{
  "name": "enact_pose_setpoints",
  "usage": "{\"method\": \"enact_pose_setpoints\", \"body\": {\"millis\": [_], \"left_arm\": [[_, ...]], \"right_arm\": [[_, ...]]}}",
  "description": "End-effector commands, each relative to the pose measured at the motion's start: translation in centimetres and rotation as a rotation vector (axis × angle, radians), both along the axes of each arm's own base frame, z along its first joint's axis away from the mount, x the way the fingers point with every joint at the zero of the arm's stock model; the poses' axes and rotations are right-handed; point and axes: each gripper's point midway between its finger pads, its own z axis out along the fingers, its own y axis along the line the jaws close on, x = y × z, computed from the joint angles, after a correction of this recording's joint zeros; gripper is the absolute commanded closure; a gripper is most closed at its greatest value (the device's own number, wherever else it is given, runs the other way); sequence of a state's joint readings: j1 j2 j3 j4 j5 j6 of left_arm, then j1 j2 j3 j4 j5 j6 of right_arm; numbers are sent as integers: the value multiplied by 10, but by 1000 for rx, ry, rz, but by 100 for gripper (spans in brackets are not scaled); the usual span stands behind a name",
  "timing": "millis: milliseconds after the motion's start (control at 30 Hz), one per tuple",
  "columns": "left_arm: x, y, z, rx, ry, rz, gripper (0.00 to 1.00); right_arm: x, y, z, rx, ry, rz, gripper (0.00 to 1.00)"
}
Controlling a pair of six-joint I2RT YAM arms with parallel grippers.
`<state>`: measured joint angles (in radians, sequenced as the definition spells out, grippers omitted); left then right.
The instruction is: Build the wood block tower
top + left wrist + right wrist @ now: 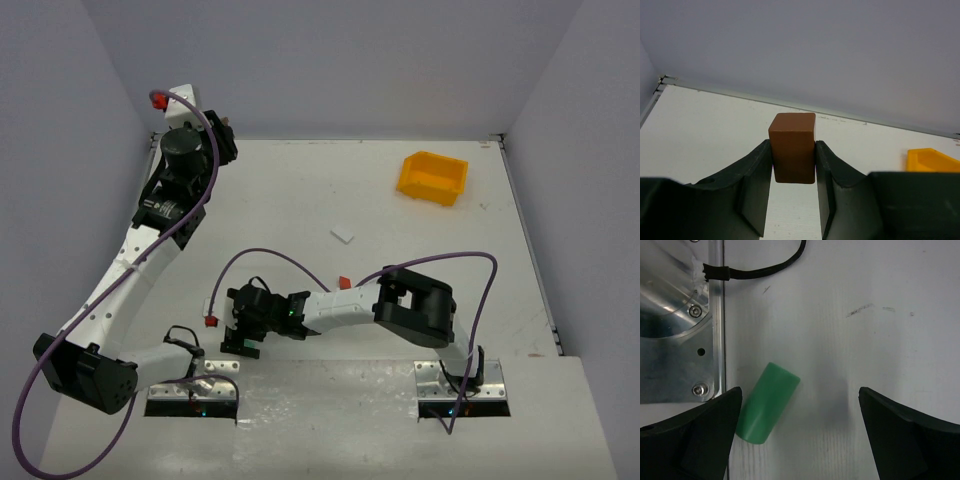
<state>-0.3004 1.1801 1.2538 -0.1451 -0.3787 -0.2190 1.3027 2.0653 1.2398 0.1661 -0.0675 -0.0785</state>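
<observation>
In the left wrist view my left gripper [792, 152] is shut on a brown wooden block [792, 147], held upright above the table near the back wall. From above, that gripper [222, 135] sits at the far left corner. My right gripper [800, 405] is open and low over the table. A green wooden cylinder [767, 403] lies on its side between the fingers, close to the left finger [705, 430]. The top view has this gripper [241, 340] beside the left arm's base. The wood block tower is out of view.
The left arm's metal base plate [675, 340] and a black cable [765, 270] lie just beside the green cylinder. A yellow bin [432, 177] stands at the back right. A small white piece [342, 235] and a small red piece [344, 283] lie mid-table.
</observation>
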Motion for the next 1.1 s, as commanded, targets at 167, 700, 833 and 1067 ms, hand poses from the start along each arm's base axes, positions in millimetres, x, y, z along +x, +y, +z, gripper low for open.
{"method": "enact_pose_setpoints", "body": {"millis": [167,700,833,1067], "left_arm": [[-10,0,25,-33,-95,-12,100],[-14,-11,27,-19,-107,-83,100],[-13,-15,26,-16,-111,-107,100],[-4,-49,18,11,-101,-281,100]], "right_arm": [[12,11,-24,-40,-38,-126,40],[82,-29,63,156,-30,-259,94],[137,-77,95,221,-18,-421,94],[212,-193,70,143,-11,-799,94]]}}
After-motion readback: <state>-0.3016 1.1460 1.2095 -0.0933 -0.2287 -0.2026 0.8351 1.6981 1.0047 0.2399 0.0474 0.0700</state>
